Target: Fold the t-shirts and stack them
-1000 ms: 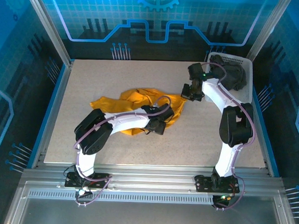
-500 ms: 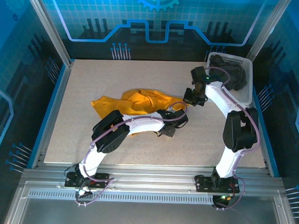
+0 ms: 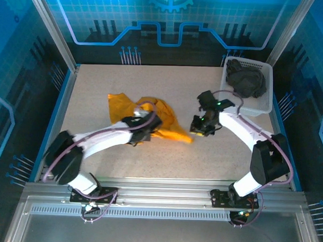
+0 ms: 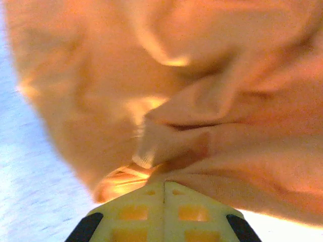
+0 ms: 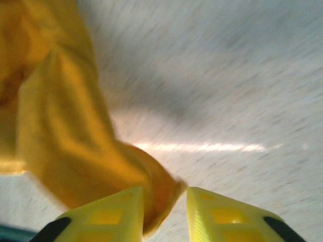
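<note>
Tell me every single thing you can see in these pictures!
orange t-shirt: one, mustard-orange, crumpled on the table, left of the middle
grey t-shirt: one, dark charcoal, bunched up inside the basket
basket: one, white plastic lattice, far right corner of the table
table: one, pale speckled, under everything
walls: blue patterned panels, around the table
left arm: one, white and black, reaching to the orange t-shirt
right arm: one, white and black, reaching toward the middle
left tool: one, yellow, shut on a fold of the orange t-shirt
right tool: one, yellow, open around a corner of the orange t-shirt
</note>
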`<state>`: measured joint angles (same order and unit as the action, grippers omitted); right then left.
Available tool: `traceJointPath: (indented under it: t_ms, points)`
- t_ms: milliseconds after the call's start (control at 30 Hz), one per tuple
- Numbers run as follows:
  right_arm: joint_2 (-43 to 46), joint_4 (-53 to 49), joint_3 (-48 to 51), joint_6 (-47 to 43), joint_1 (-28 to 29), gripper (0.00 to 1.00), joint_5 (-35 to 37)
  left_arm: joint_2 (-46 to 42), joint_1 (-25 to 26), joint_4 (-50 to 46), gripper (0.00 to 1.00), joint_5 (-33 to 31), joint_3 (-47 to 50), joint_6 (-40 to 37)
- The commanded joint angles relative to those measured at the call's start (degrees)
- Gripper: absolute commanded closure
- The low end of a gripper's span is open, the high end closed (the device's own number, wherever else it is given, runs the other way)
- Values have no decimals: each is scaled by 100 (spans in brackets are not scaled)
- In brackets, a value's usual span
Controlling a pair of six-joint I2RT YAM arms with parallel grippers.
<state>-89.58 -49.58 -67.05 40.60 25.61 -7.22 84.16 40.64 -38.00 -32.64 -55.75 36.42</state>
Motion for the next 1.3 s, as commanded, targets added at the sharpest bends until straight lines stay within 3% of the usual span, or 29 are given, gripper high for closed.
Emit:
traceJointPath:
  t_ms: [0, 67, 133, 367, 600, 867, 1267]
  points:
    - [99, 239, 138, 185, 257, 51, -300, -862, -505, -185, 100, -206, 640, 292]
    - [13, 510, 22, 116, 125, 42, -293, -1371, -756, -139, 100, -170, 883, 234]
    - [-332, 651, -389, -119, 63, 39, -203, -1706, -1003, -217, 100, -154, 1020, 266]
    - [-2552, 728, -2620, -880, 572, 41, 102, -2218, -1369, -419, 100, -29, 1022, 420]
    - [-3941, 658, -3843, -586, 687, 47, -202, -2402, -1419, -614, 100, -4, 933, 525]
    - [-4287, 717, -4246, -354, 761, 48, -288, -2483, -1419, -711, 100, 59, 923, 550]
    - [-3522, 1234, -3462, -30, 790, 42, -155, -2430, -1423, -783, 100, 90, 763, 533]
